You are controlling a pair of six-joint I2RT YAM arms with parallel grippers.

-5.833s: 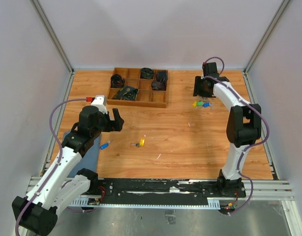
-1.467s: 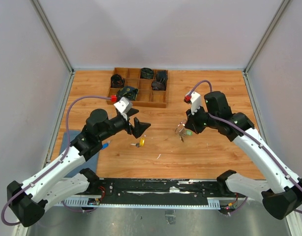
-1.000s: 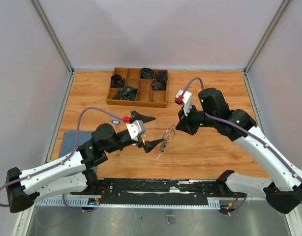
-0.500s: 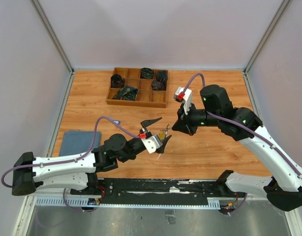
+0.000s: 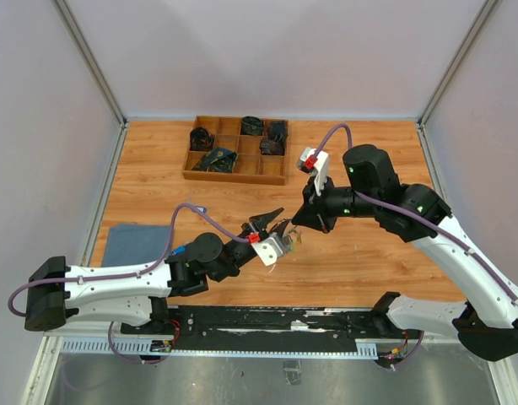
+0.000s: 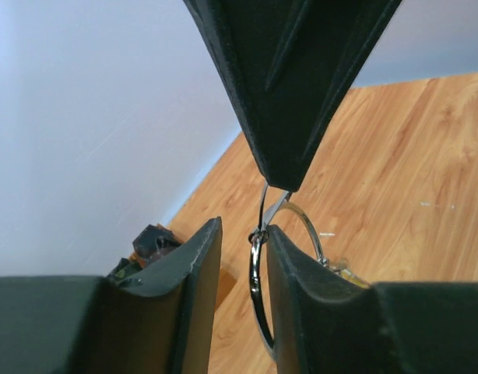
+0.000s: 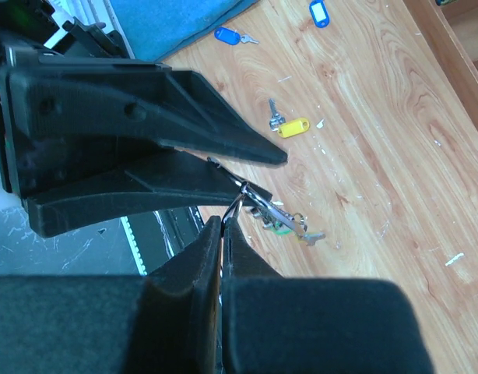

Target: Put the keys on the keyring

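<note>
The keyring (image 6: pixel 255 280) is pinched between the pressed-together fingers of the right tool (image 7: pixel 222 222). It hangs just below them, standing on edge, up and down. The left tool (image 6: pixel 244 227) is placed around it, jaws apart. A handover is probably meant; next, a gentle squeeze is needed. A yellow key (image 7: pixel 289 125) is seen on the worktop (image 7: pixel 379 156), beyond both tools.

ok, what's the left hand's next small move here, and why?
Probably close the left hand on the keyring: the ring hangs in its open gap, pinched only by the right hand, so a second grip should steady it.
</note>
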